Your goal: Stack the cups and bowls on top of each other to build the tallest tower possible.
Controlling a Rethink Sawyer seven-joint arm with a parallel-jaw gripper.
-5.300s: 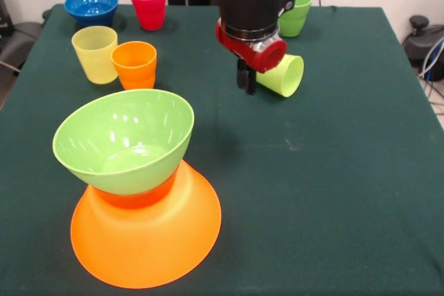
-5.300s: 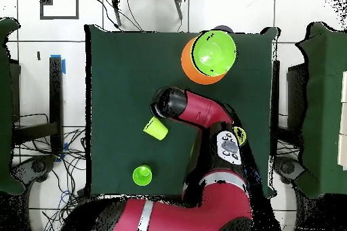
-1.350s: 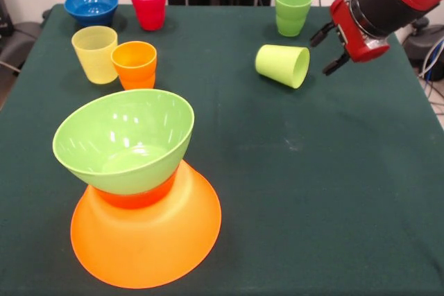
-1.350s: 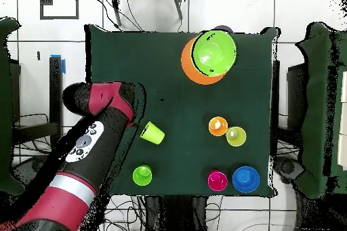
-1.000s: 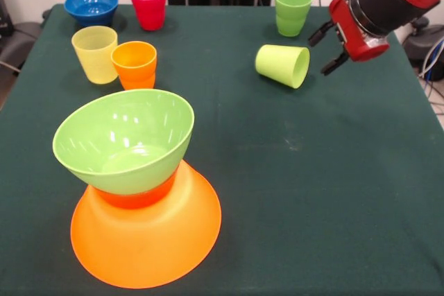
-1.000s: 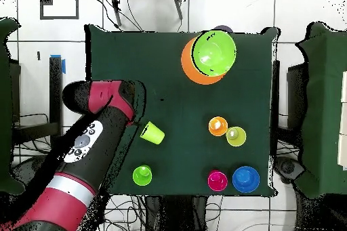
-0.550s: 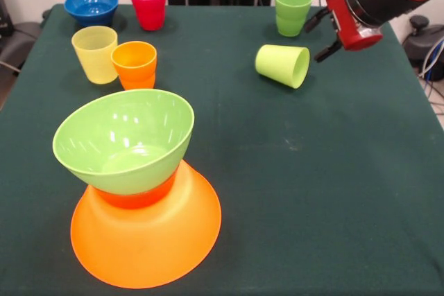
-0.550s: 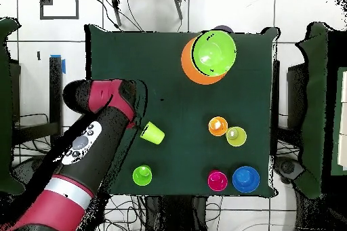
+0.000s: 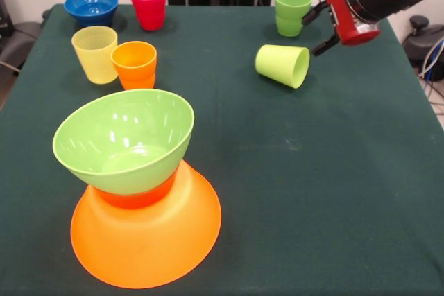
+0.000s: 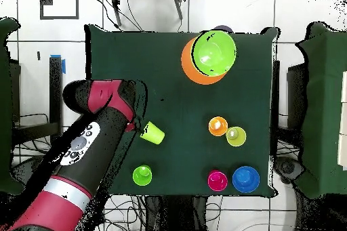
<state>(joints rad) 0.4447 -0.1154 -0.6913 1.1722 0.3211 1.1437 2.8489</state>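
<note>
On the green table (image 9: pixel 333 171), the tipped lime cup (image 9: pixel 282 65) lies just beside the empty, spread gripper (image 9: pixel 320 29).

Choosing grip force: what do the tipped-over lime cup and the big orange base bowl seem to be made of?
Tipped lime cup: likely smooth plastic, with an even colour and a soft sheen. Big orange bowl: probably glossy, slightly translucent plastic, glowing brighter towards its thin rim.

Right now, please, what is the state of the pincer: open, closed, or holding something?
Pincer: open and empty, in the air beside the tipped lime green cup, not touching it.
</note>
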